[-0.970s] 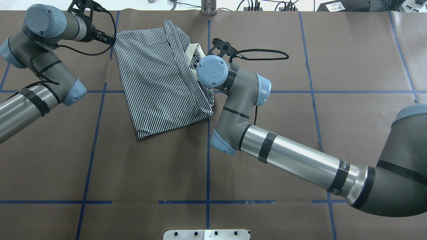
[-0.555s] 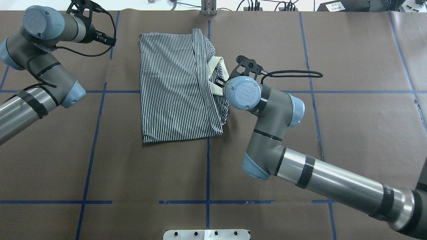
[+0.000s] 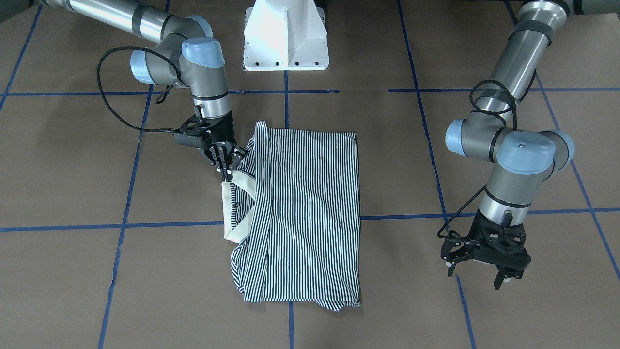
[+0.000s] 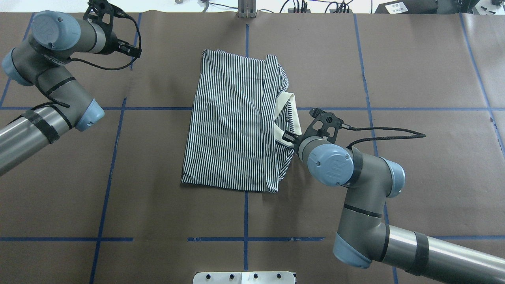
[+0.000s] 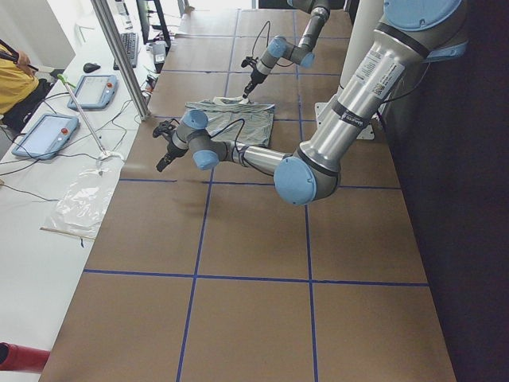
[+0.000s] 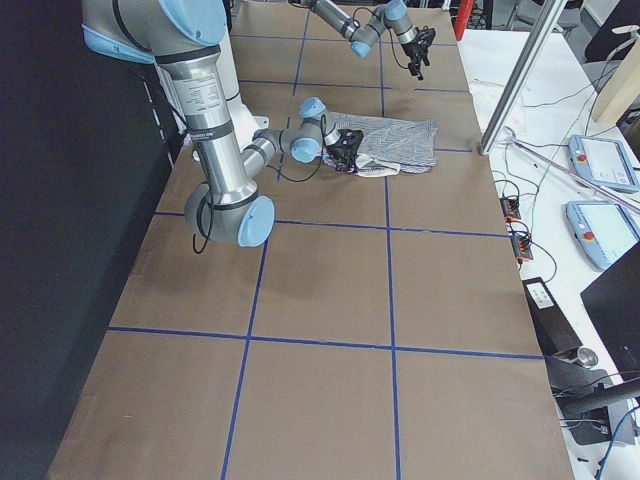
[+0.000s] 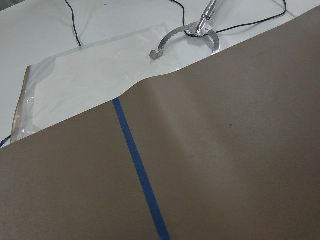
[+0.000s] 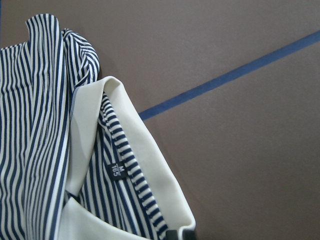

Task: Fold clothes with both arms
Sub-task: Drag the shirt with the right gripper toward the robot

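Polo shirt folded narrow; right gripper clamped on collar, overhead 3 o'clock; left gripper apart, 10 o'clock; cross-fold likely remains.

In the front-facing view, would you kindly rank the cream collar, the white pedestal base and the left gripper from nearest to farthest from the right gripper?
1. Cream collar: pinched in the right gripper, on the view's left.
2. White pedestal base: at the view's top centre.
3. Left gripper: open, at the view's lower right.

Navy-and-white striped shirt, cream collar, brown table, blue tape lines
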Controlling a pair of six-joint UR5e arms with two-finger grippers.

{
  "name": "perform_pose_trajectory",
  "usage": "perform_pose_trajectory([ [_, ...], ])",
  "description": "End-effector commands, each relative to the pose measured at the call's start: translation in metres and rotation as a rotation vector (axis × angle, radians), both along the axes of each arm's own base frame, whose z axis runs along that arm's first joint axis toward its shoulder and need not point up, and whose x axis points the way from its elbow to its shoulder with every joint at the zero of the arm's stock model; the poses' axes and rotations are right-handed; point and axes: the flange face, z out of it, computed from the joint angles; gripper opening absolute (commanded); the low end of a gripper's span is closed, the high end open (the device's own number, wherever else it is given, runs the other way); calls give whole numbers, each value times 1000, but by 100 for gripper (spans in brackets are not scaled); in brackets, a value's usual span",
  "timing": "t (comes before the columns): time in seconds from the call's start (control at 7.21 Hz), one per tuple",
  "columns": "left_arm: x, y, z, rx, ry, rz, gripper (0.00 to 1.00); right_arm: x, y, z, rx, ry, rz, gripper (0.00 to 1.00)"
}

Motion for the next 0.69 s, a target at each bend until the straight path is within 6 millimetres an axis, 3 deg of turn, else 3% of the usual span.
perform_pose_trajectory([
  [0.0,0,6,2,-1,3,3,100,4,7,15,35,47,-46,0],
  [0.14,2,7,2,0,4,6,100,6,6,12,48,53,-57,27],
  [0.28,3,8,1,0,4,8,100,12,6,5,94,70,-75,99],
  [0.55,3,8,1,-1,5,7,100,28,15,0,185,131,-154,100],
])
